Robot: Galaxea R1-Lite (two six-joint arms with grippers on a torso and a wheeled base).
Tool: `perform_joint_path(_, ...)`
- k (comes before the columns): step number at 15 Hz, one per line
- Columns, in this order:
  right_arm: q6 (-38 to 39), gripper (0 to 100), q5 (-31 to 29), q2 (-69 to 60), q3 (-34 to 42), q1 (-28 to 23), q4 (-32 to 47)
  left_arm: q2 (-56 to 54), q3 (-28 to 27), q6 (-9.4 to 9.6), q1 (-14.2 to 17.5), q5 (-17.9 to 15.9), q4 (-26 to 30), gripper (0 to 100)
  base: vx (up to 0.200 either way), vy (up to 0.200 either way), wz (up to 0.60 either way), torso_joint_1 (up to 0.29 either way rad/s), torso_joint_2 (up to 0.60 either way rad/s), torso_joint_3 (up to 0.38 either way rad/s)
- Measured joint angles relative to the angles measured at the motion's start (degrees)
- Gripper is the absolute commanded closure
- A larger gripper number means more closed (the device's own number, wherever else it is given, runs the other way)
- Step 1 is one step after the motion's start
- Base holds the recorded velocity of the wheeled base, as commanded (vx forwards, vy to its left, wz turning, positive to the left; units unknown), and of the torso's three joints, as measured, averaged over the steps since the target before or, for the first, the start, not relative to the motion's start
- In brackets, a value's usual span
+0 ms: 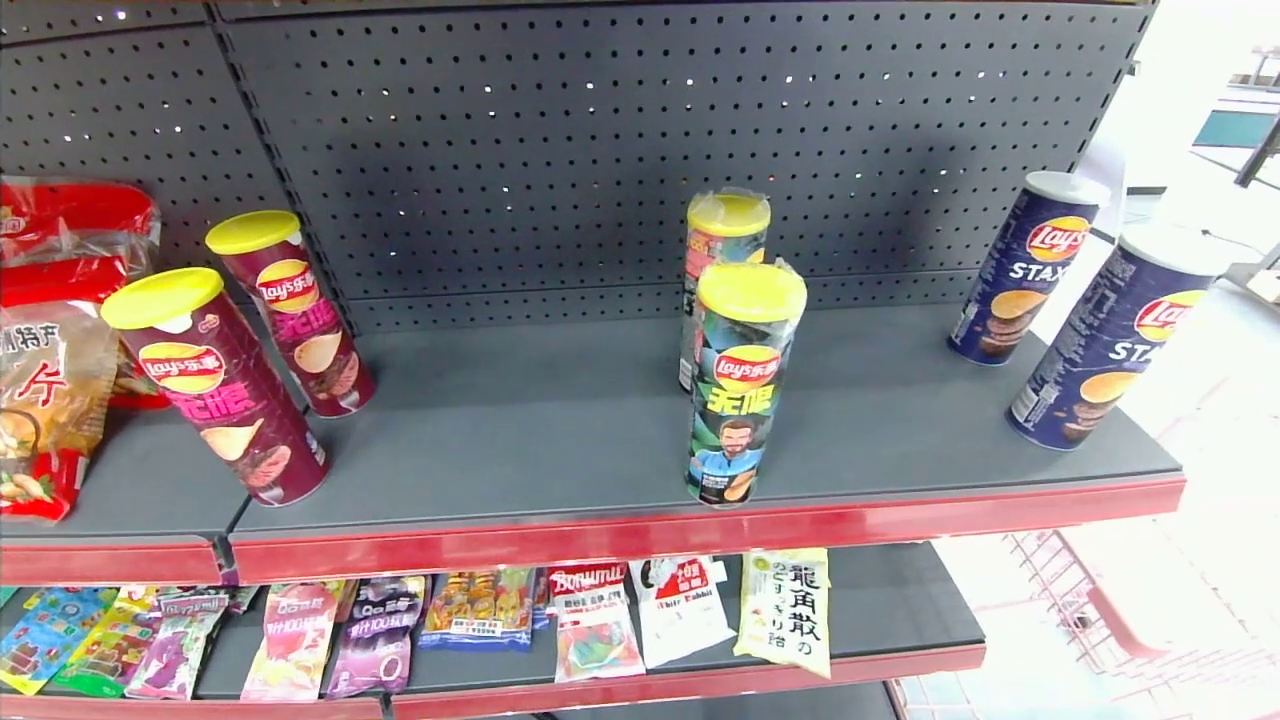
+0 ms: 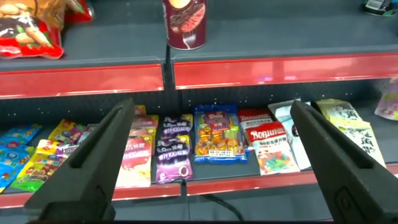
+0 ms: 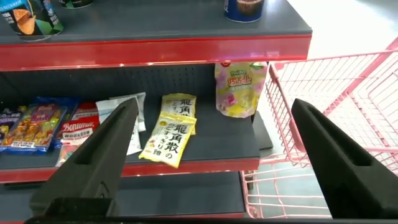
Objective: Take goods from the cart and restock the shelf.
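The shelf (image 1: 700,522) is taking up most of the head view. Its upper board is carrying chip cans, all standing upright with long axes vertical and lids up: two maroon cans (image 1: 215,385) at the left, two green cans (image 1: 745,390) in the middle and two blue cans (image 1: 1110,340) at the right. A bare stretch is lying open between the maroon and the green. The pink wire cart (image 1: 1095,615) is sitting low and to the robot's right, past the shelf's end (whatever goods it is holding cannot be made out, so neither can which way they lie). The right gripper (image 3: 214,109) is hanging near the cart, so the right arm is looking the nearer one for the pick, rightward and down. Its jaws are standing wide apart, gripping nothing. The left gripper (image 2: 211,112) is facing the snack packets (image 2: 217,134) on the lower board, likewise spread wide and empty.
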Motion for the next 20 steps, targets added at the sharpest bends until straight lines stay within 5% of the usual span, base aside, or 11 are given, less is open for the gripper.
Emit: perform_joint_path(20, -0.07, 0, -0.29, 0.0, -0.02, 0.0, 0.04, 0.0, -0.02, 0.04, 0.0, 0.1, -0.02, 0, 0.0, -0.03, 0.0, 0.0, 0.0, 0.0)
